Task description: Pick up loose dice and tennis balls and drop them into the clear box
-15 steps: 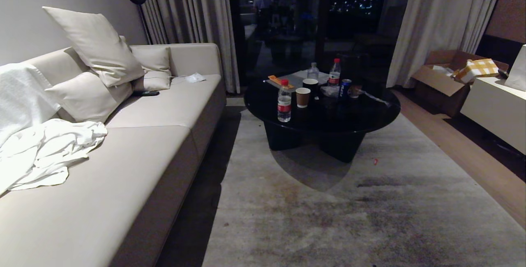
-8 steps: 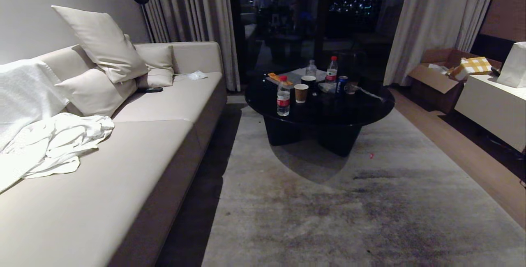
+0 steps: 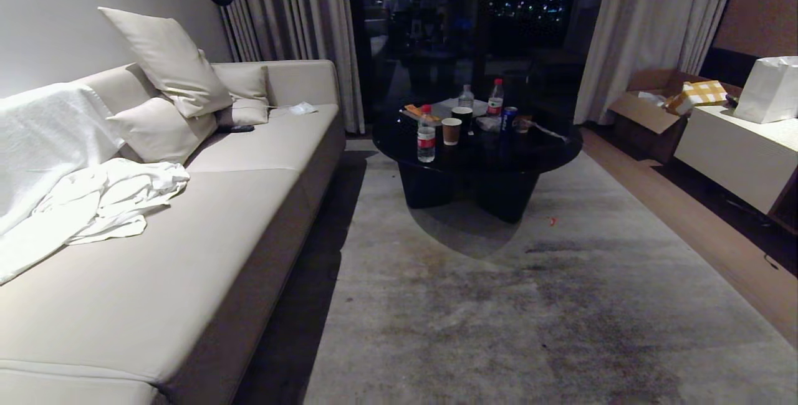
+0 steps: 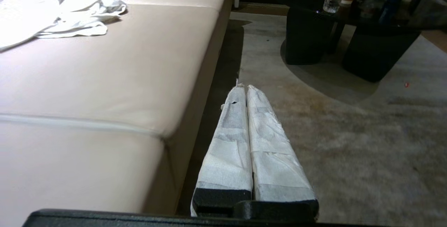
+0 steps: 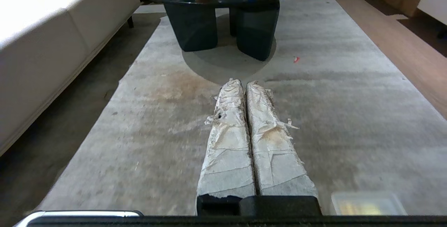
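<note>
With the left gripper [image 4: 246,87] and right gripper [image 5: 244,82] both closed on nothing, this looks like the search step: the next move calls for finding the dice, tennis balls and clear box.

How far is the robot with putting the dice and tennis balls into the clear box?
Done: nothing visible. No die or tennis ball shows on the rug, the sofa or the black table. In hand: nothing; the left gripper and the right gripper are shut and empty above the rug. A translucent container sits near the right gripper, contents unclear. Left: every pick and drop.
</note>
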### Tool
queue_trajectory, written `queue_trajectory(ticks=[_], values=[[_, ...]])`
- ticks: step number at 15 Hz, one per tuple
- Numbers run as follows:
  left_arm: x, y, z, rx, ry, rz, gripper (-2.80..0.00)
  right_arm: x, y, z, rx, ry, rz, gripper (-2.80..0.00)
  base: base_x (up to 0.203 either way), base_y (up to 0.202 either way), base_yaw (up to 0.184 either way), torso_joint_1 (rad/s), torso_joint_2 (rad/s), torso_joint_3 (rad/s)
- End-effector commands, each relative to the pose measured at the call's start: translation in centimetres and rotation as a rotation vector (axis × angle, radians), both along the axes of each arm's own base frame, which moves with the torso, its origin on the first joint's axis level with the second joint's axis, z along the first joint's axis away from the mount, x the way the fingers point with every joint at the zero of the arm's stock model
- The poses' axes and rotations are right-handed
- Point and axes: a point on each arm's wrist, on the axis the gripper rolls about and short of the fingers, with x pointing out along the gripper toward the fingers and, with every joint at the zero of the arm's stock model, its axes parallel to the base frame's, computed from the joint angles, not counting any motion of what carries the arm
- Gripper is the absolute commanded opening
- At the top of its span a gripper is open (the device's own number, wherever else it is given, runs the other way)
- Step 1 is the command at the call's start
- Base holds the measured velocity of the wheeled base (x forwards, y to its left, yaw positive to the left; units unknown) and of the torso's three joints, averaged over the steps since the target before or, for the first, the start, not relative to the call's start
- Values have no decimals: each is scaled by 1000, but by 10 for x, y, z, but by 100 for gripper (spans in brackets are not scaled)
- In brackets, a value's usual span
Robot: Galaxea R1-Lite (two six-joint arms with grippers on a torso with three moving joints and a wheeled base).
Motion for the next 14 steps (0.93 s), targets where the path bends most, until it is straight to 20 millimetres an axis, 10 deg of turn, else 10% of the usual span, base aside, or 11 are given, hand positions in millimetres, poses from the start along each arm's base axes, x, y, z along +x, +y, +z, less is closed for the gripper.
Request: queue_trajectory(ticks=[1,14], values=[[0,0,0,17,2,-2,-280,1,0,-2,-1,10,0,-280,-182,0,-1,2,0,2],[0,0,0,6,3,-2,-280,1,0,-2,0,10,3,-280,-146,0,0,2,1,3]])
